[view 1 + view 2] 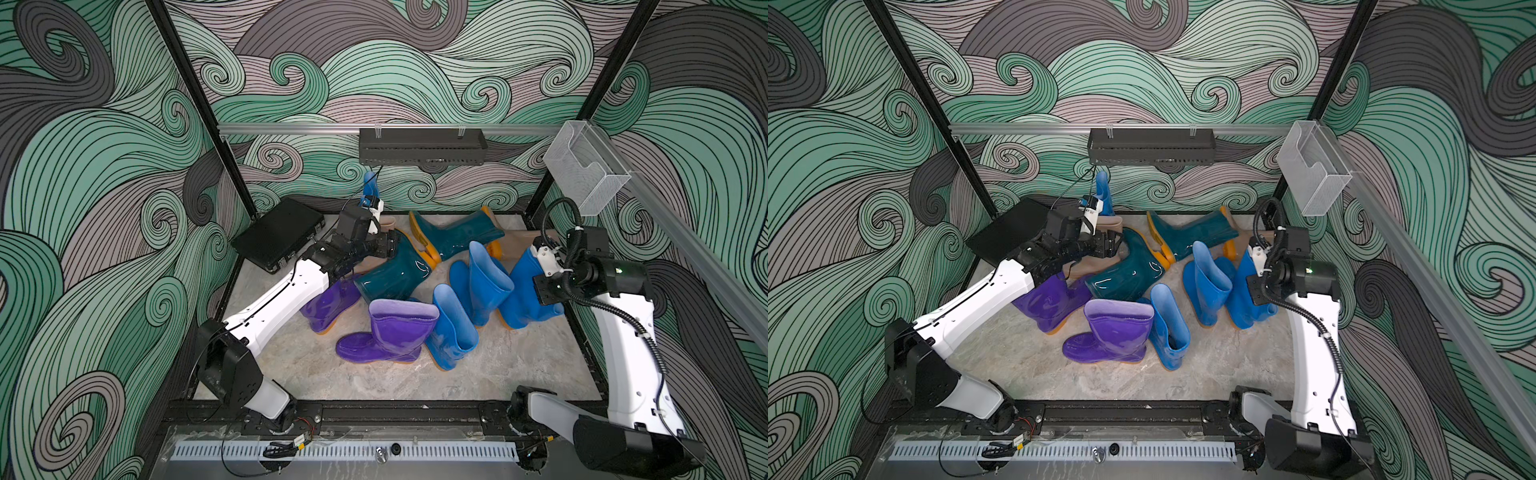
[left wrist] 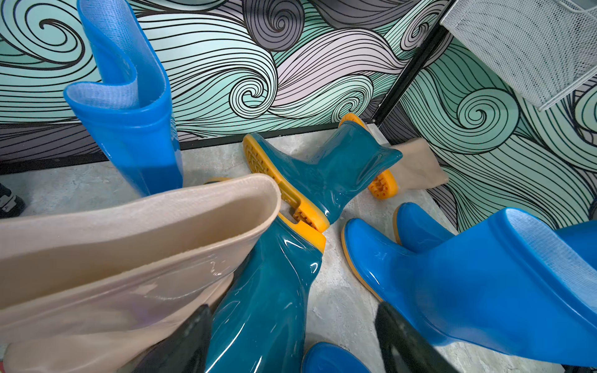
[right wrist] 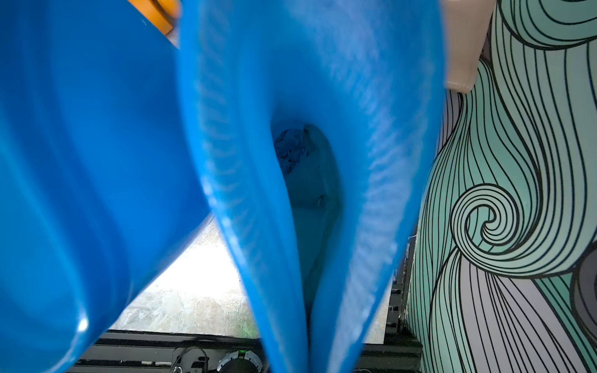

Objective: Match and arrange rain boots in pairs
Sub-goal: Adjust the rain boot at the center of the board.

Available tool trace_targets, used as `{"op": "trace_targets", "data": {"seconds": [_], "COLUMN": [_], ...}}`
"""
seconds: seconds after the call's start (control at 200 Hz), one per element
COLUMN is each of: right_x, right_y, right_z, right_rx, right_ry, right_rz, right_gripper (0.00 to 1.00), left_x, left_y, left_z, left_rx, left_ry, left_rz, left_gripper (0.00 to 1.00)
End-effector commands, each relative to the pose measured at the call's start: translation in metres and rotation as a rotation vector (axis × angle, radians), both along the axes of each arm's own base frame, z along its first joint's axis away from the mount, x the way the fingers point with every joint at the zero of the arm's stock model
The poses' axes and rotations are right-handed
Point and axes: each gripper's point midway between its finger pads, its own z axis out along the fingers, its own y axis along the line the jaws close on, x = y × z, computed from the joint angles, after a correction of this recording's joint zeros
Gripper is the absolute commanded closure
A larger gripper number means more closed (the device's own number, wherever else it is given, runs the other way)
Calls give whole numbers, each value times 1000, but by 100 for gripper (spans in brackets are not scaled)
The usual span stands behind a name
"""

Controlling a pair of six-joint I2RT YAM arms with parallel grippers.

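Observation:
Rain boots lie jumbled on the floor in both top views. My left gripper (image 1: 392, 245) is open and straddles a lying dark teal boot (image 2: 268, 290), beside a beige boot (image 2: 129, 242). A second teal boot (image 1: 457, 235) lies on its side behind. My right gripper (image 1: 550, 307) is shut on the pinched collar of a blue boot (image 3: 323, 97) at the right. Two more blue boots (image 1: 484, 282) (image 1: 453, 328) stand near the middle, and another (image 1: 370, 183) stands at the back wall. One purple boot (image 1: 399, 328) stands in front, another (image 1: 328, 303) lies under my left arm.
A flat black case (image 1: 278, 239) sits at the back left corner. A black mesh shelf (image 1: 422, 145) and a white mesh bin (image 1: 582, 166) hang on the rails. A second beige boot (image 2: 416, 164) lies in the back right corner. Bare marble floor (image 1: 457, 382) stretches in front of the boots.

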Motion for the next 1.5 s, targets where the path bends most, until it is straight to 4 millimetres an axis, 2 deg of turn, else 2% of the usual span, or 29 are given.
{"op": "trace_targets", "data": {"seconds": [0.0,0.175,0.32,0.49,0.585,0.776,0.966,1.021,1.066,1.091,1.176,1.231,1.321,1.416,1.496], "right_x": [31,41,46,33,19,2,-2,-1,0,0,3,5,10,15,17], "right_y": [5,6,-9,-20,-27,-12,-8,-10,-14,-15,-21,-19,3,32,50], "right_z": [25,19,18,9,4,0,-21,-21,-15,-11,14,32,55,70,76], "right_rx": [-9,-6,-46,-66,-89,-11,12,8,-7,-14,-36,-17,88,188,200], "right_ry": [-175,-164,-131,-40,20,41,51,44,29,17,-71,-138,-226,-251,-250], "right_rz": [68,89,6,-86,-143,-136,-138,-150,-166,-172,-211,-217,-157,-75,-12], "right_gripper": [100,100,100,100,100,100,100,88,61,50,31,25,17,9,8], "left_x": [1,0,-3,-10,-13,-19,-22,-22,-22,-22,-21,-21,-23,-27,-35], "left_y": [0,0,-6,-29,-39,-62,-86,-91,-90,-88,-79,-73,-65,-63,-66], "left_z": [12,11,13,29,37,46,49,49,49,49,48,48,48,47,47], "left_rx": [-20,-30,-48,-83,-93,-77,-66,-60,-53,-46,-4,23,49,55,51], "left_ry": [-26,-14,-6,-8,-17,-40,-54,-52,-52,-54,-74,-89,-106,-107,-103], "left_rz": [-8,-4,-39,-165,-208,-272,-325,-335,-330,-325,-299,-283,-272,-287,-334], "left_gripper": [19,19,20,20,20,19,19,19,19,19,19,18,18,18,17]}}
